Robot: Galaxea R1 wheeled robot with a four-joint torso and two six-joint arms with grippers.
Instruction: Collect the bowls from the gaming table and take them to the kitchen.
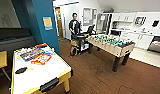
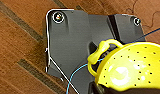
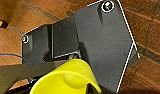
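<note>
Bowls in hand, kitchen ahead

While a yellow perforated bowl (image 2: 131, 67) sits right at the left gripper (image 2: 101, 86) and a plain yellow bowl (image 3: 68, 80) right at the right gripper (image 3: 78, 87), I cannot tell whether either gripper is clamped. Below both lies the wooden floor (image 2: 18, 32). Well ahead of them stands the kitchen (image 1: 141, 35), past the foosball table (image 1: 111, 45); the gaming table (image 1: 38, 72) is beside. Driving well likely means steady wrists and a wide berth round the person (image 1: 75, 27).
</note>
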